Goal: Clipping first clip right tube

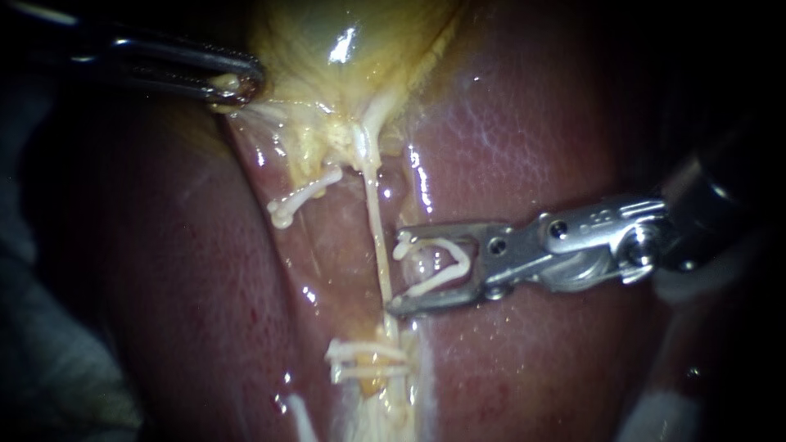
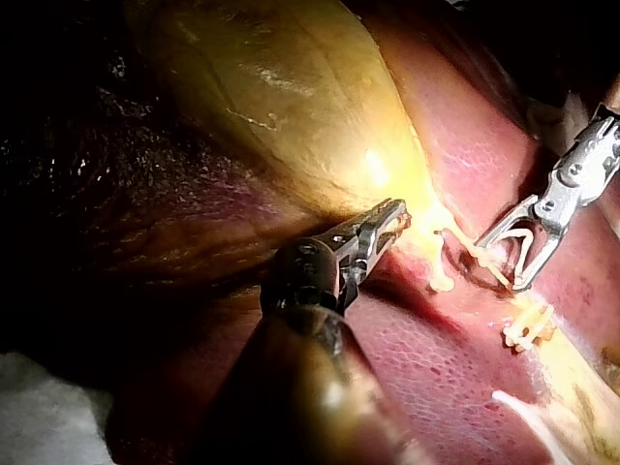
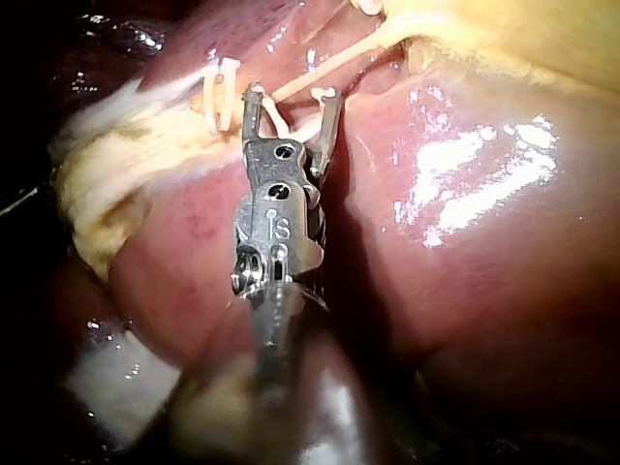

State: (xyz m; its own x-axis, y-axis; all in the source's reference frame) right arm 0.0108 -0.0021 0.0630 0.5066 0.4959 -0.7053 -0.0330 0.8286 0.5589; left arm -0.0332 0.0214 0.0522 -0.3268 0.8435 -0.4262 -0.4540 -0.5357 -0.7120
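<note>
A thin pale tube point(image 1: 377, 221) runs down from the yellow gallbladder point(image 1: 327, 33) over the liver point(image 1: 524, 123). My right instrument point(image 1: 397, 272) comes in from the right, its jaws wide apart and holding an open white V-shaped clip point(image 1: 438, 266). The jaw tips reach the tube's right side, and the lower tip touches it. In the right wrist view the tube point(image 3: 320, 68) crosses just ahead of the jaw tips point(image 3: 294, 95). My left instrument point(image 1: 236, 88) is shut on the gallbladder's lower edge, upper left, as the left wrist view also shows point(image 2: 392, 218).
Two white clips point(image 1: 364, 360) sit side by side lower on a cut stump beside the tube. Another white clip point(image 1: 303, 196) lies on a short stub left of the tube. White gauze point(image 1: 655, 409) lies at the lower right. Yellow fatty tissue point(image 3: 97, 165) borders the liver.
</note>
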